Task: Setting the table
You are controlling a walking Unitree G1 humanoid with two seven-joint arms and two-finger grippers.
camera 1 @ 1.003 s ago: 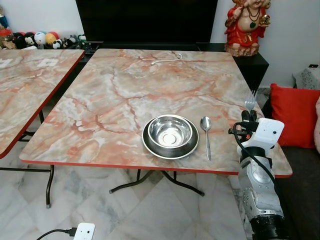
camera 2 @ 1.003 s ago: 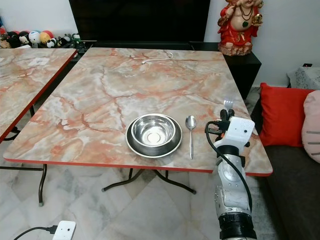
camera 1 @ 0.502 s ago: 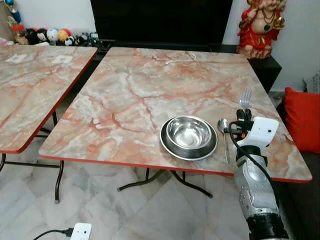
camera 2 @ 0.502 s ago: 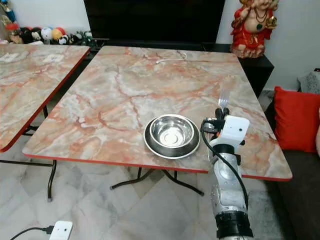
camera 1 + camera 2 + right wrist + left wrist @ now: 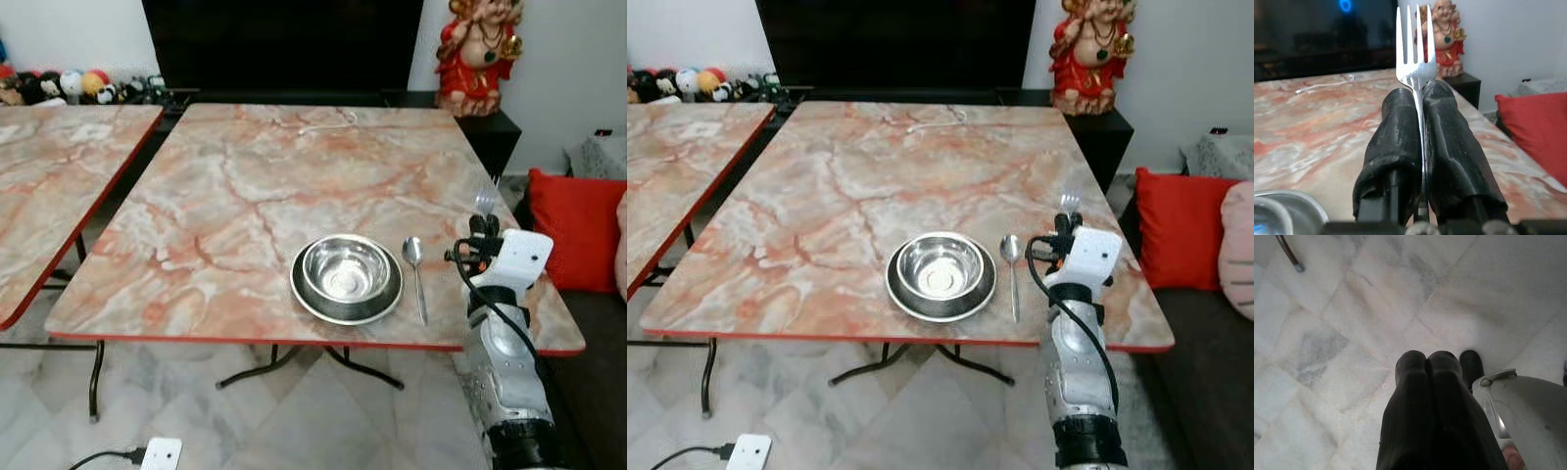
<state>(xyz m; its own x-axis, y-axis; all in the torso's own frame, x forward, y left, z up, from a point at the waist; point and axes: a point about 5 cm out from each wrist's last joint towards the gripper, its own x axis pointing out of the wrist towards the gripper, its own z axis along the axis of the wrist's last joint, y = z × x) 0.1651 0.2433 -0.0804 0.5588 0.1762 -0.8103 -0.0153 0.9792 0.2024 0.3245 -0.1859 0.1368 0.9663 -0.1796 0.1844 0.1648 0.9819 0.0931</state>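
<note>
1. Marble-patterned table (image 5: 274, 186) with a red edge, standing on pale tiled floor (image 5: 323, 411), dark cabinet behind.
2. Fork (image 5: 1415, 44) pinched between the two black fingers (image 5: 1396, 147) of the right gripper (image 5: 1418, 105), tines out past the fingertips and pointing away from the wrist.
3. Seen from the head, right gripper (image 5: 482, 227) hovering over the table's right side, on the far side of the spoon (image 5: 416, 274) from the plate (image 5: 346, 294), near the table's right edge.
4. Steel bowl (image 5: 345, 267) sitting inside the plate, close to the table's near edge; spoon lying just beside the plate on its right, handle toward the robot.
5. Judged step: fork carried in for placing, not yet set down; bowl, plate and spoon apparently already laid.
6. Next move probably calls for lowering the fork flat onto the table beside the plate, parallel to the spoon, then spreading the fingers; risk of knocking the spoon, or of setting the fork too near the edge.
7. Left gripper (image 5: 1427, 367) hanging idle over the floor, fingers pressed together on nothing.
8. Farther from the plate: white cable (image 5: 328, 122) at the table's far end, red statue (image 5: 477, 54) on the cabinet, red cushion (image 5: 578, 230) to the right, second table (image 5: 49, 186) to the left.
</note>
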